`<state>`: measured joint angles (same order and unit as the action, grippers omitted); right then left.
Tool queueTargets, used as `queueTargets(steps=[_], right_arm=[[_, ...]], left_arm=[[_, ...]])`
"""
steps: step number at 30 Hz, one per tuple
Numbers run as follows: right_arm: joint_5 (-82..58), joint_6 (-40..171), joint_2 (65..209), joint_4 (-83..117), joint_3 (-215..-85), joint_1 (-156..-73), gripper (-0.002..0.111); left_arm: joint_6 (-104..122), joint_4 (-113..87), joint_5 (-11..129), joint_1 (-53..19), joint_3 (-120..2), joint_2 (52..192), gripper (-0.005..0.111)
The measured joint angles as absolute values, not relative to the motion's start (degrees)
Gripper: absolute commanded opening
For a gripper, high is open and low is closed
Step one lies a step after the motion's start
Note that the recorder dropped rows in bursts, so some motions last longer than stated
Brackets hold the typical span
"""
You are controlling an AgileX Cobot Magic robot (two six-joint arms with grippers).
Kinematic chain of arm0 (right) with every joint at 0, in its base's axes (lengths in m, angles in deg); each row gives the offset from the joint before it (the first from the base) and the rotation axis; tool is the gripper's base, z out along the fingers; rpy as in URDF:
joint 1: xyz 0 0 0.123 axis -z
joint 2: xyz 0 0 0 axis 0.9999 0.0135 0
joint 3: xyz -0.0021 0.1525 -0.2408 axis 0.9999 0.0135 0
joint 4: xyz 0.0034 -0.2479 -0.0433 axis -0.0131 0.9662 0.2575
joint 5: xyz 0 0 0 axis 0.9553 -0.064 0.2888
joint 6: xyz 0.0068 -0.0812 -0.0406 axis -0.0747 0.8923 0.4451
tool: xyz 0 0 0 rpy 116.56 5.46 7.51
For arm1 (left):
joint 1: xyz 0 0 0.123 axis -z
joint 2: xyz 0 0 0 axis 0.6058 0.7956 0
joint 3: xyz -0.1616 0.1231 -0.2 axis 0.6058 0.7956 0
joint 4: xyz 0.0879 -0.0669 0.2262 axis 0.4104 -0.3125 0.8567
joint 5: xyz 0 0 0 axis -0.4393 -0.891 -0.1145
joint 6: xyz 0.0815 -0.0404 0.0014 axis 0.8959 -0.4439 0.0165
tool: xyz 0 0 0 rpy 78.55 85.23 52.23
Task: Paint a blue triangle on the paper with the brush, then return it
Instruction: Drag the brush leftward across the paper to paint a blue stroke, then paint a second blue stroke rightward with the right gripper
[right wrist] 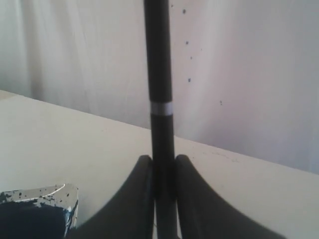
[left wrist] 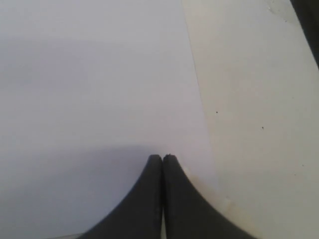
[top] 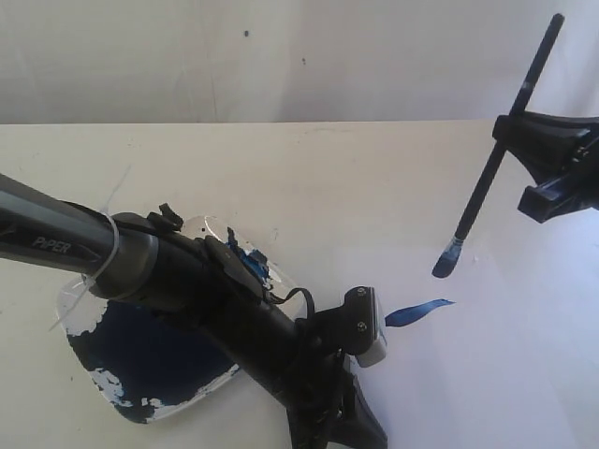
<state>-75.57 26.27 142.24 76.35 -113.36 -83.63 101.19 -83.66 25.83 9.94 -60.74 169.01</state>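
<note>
The right end effector is clamped on the long thin black paintbrush. Its two dark fingers press on either side of the handle, just short of the narrow silver band, which sits on the handle-end side of the grip. In the exterior view this end effector hangs above the right part of the cream bench and holds the paintbrush at a slant. The handle end points up and to the right, and the blue-stained tip points down and to the left, clear of the surface. Just below and left of the tip, a single short medium-blue brush stroke lies on the plain white rectangular sheet of paper (one line, not yet a triangle).

The left end effector is closed, its fingertips together with nothing between them. It sits low over the paper, close to the sheet's edge where the bench begins; whether it touches the sheet cannot be told. The left arm reaches across a clear paint dish holding a dark-blue paint pool. The dish rests on the bench left of the paper, and a speckled corner of the dish also shows in the right wrist view.
</note>
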Motion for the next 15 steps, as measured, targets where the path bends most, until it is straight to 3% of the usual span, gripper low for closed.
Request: queueTargets(steps=[6, 15], right_arm=[[-68.66, 25.3, 131.27, 71.04, -107.56, -85.85, 0.0], [-57.7, 28.57, 124.65, 58.51, -102.86, -98.67, 0.0]], left_arm=[[101.19, -83.66, 25.94, 9.94, -60.74, 169.01, 0.0], [101.17, -83.66, 25.94, 9.94, -60.74, 169.01, 0.0]])
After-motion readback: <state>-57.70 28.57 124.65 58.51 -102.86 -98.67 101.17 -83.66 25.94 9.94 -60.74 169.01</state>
